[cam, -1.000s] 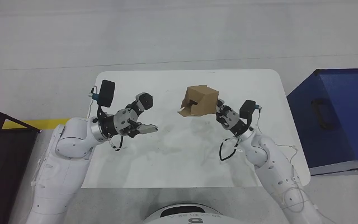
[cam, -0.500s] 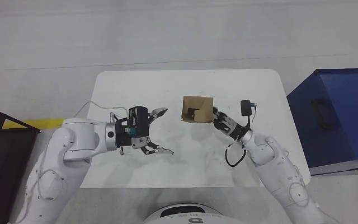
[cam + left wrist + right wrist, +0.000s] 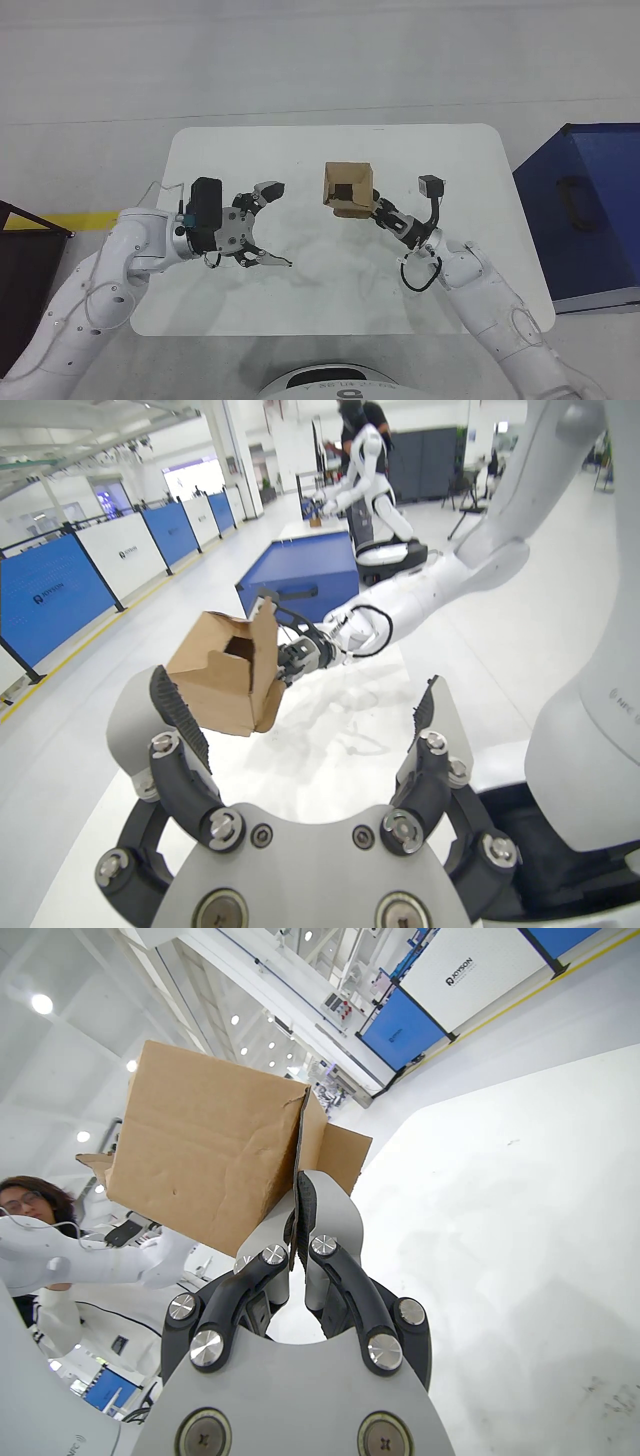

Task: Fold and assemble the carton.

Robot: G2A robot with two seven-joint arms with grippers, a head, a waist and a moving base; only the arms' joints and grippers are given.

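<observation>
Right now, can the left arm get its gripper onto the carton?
Probably yes. The left gripper is open and faces the carton, with nothing standing between them. The right gripper is shut on the carton's far edge, leaving the near side free.

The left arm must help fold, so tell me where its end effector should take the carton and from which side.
Probably the loose flap at the open end of the carton, approached from the left arm's side. The right end effector is shut on the opposite edge, and the left end effector is open, facing that end.
</observation>
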